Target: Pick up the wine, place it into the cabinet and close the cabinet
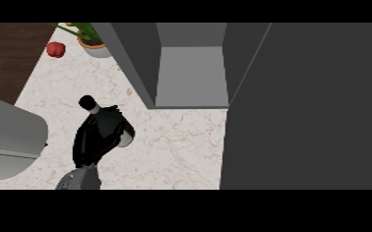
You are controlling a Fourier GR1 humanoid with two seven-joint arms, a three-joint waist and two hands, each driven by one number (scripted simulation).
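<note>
- One hand (98, 137) is showing, on a grey forearm (78, 179) coming up from the bottom left; by its side of the view it is most likely the left hand, but that is a guess
- Its black fingers are curling around the wine bottle (92, 107) and hiding most of it
- Only the bottle's dark cap and pale neck are poking out above the hand, so the bottle is leaning with its long way pointing up and a little to the left in the view
- The bottle is sitting in the hand over the pale marble counter (174, 147); I cannot tell if it is touching the counter or hanging just above it
- The open cabinet (190, 73) is lying up and to the right of the bottle, near but apart from it
- The cabinet's door (298, 108) is swinging wide open on the right side, a big dark panel
- So the next move is looking like a carry up and to the right, into the grey space inside
- Counting things: one wine bottle, one cabinet, one door, one hand in view
- Also one red pepper (56, 49) and one potted plant (91, 39) far at the top left, and one grey object (18, 140) at the left edge that I cannot name
- The other hand is not showing anywhere
</note>
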